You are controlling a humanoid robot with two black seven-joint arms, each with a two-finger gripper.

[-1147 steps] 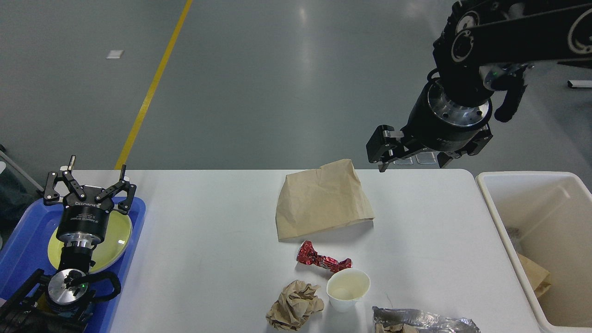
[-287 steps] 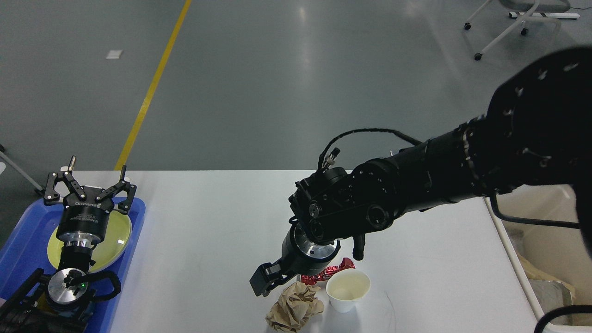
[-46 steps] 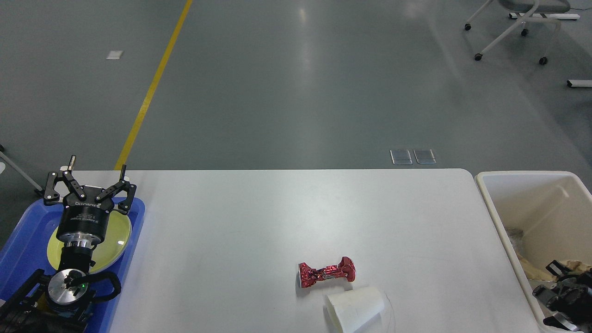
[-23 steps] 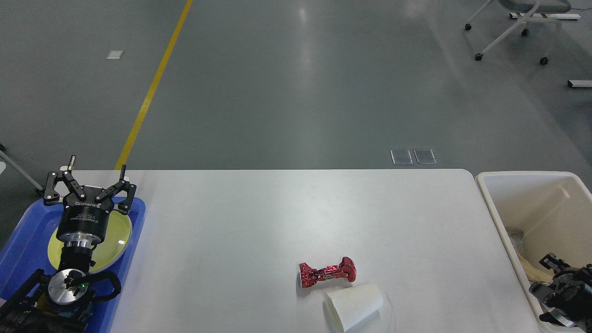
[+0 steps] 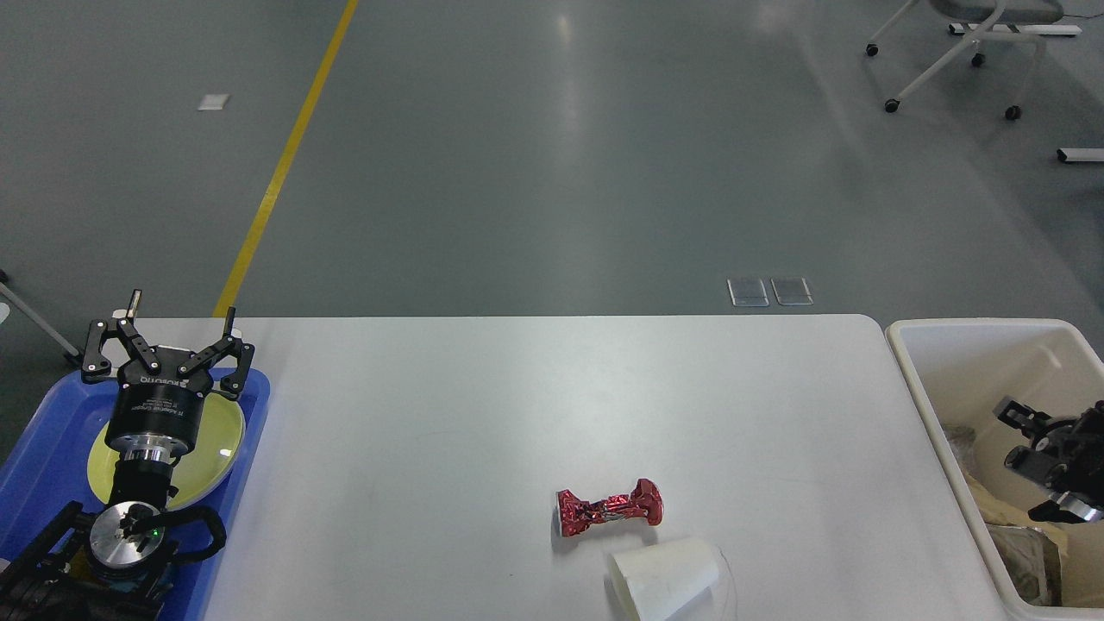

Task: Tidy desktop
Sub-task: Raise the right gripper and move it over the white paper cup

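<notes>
Right end effector (image 5: 1018, 431): hangs inside the cream bin (image 5: 914, 379) at the right edge, above the paper waste there; its fingers stand apart and nothing is between them.
Left end effector (image 5: 166, 332): hovers over the yellow-green plate (image 5: 216, 448) in the blue tray (image 5: 47, 440) at the left end, fingers spread wide, holding nothing.
Counter (image 5: 431, 414): the white desktop fills the middle of the view, between tray and bin, and is mostly bare.
Done so far: crumpled brown paper and a foil bag lie in the bin, so part of the rubbish seems cleared.
Left to do: a twisted red foil wrapper (image 5: 609, 510) and a white paper cup (image 5: 664, 578) lying on its side remain on the near middle of the counter, the cup just beside the wrapper, whether touching cannot be told.
Judgement: the task looks well advanced, with two pieces outstanding.
In the way: nothing stands between the bin and the two pieces; the bin wall must be cleared on the way out.
Risk: the tipped cup may roll when nudged, and its closeness to the wrapper could disturb one while gripping the other.
Surroundings: grey floor with a yellow line (image 5: 285, 164) and a wheeled chair (image 5: 966, 43), well apart from the work.
</notes>
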